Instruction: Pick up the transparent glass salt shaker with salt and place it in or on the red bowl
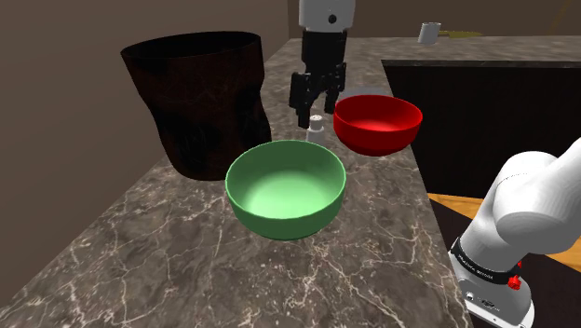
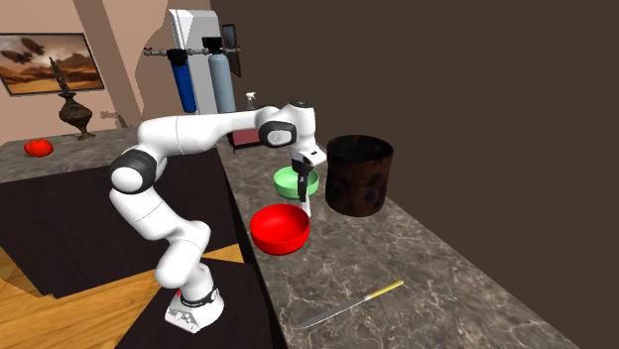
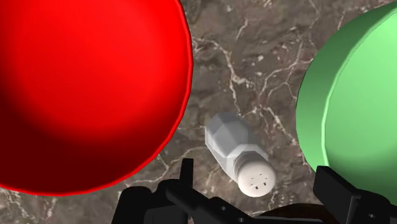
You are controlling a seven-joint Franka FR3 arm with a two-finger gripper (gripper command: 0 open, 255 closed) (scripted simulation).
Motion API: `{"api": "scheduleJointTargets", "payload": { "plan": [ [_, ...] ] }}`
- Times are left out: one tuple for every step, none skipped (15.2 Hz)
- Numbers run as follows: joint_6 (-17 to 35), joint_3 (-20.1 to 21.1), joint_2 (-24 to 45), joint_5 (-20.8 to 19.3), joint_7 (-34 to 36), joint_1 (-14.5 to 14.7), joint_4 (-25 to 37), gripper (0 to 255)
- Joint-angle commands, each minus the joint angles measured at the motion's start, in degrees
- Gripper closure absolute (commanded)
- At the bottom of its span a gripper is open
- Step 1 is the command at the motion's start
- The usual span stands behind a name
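A small pale salt shaker [image 1: 317, 129] with a white holed cap [image 3: 255, 179] stands upright on the marble counter [image 1: 168, 261], between the red bowl [image 1: 377, 123] and a green bowl [image 1: 286, 188]. My black gripper [image 1: 315, 114] hangs just above the shaker, open, fingers pointing down and not touching it. In the wrist view the shaker [image 3: 236, 150] sits just ahead of the gripper [image 3: 257, 183], with the red bowl [image 3: 83, 89] on one side and the green bowl [image 3: 356, 108] on the other. The second exterior view shows the gripper [image 2: 303, 190] behind the red bowl [image 2: 280, 228].
A tall dark brown container [image 1: 200, 102] stands behind the green bowl. A knife with a yellow handle [image 2: 352, 303] lies on the counter beyond the red bowl. A small grey cup [image 1: 429, 34] sits far back. The counter's edge runs beside the red bowl.
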Motion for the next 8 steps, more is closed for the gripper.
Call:
{"api": "scheduleJointTargets", "payload": {
  "plan": [
    [1.51,0.09,-0.32,0.14,-0.18,0.07,-1.81,0],
    [1.94,0.14,-0.40,0.18,-0.20,0.10,-2.32,0],
    [1.94,0.14,-0.39,0.18,-0.20,0.10,-2.31,0],
    [1.94,0.14,-0.39,0.18,-0.20,0.10,-2.30,0],
    [1.94,0.14,-0.39,0.18,-0.20,0.10,-2.30,0],
    [1.94,0.14,-0.39,0.18,-0.20,0.10,-2.30,0],
    [1.94,0.14,-0.39,0.18,-0.20,0.10,-2.30,0],
    [1.94,0.14,-0.39,0.18,-0.20,0.10,-2.30,0]
  ]
}}
